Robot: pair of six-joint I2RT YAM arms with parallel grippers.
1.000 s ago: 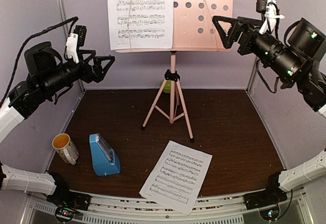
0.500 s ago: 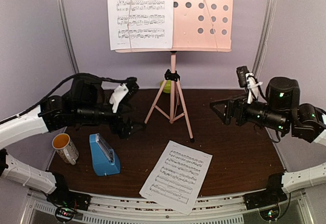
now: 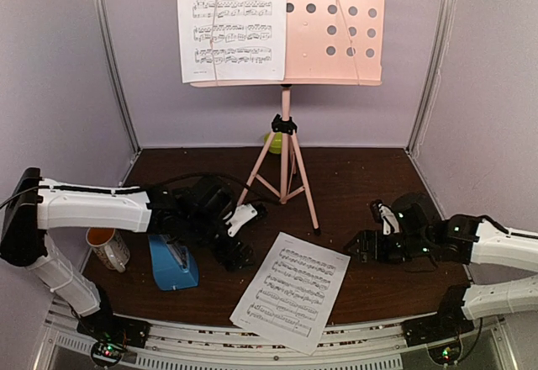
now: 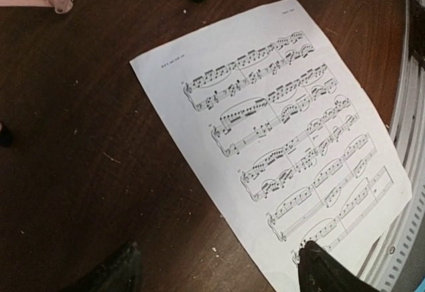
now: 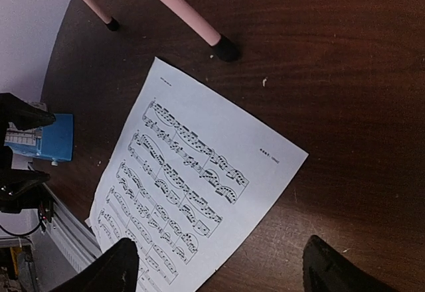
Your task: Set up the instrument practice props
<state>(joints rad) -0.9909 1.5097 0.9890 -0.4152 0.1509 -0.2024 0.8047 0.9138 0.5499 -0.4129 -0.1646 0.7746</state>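
Observation:
The pink music stand [image 3: 286,126] is upright at the back, with one sheet-music page [image 3: 231,25] on the left half of its desk [image 3: 336,25]. A second page [image 3: 292,290] lies flat on the table near the front edge. The blue metronome [image 3: 172,261] stands to its left. My left gripper [image 3: 238,248] hangs low and open at that page's left edge [image 4: 285,133], one fingertip over the paper [image 4: 219,265]. My right gripper [image 3: 361,248] is low and open by the page's right corner [image 5: 192,186], straddling its edge [image 5: 222,259]. Neither holds anything.
A cream mug [image 3: 108,244] sits left of the metronome. A lime-green bowl [image 3: 273,141] shows behind the stand's tripod legs [image 5: 226,48]. Purple walls close in three sides. A metal rail [image 3: 294,345] runs under the page's near corner.
Both arms have come down from beside the stand's desk to just above the table, one on each side of the loose page. Their jaws have narrowed a little.

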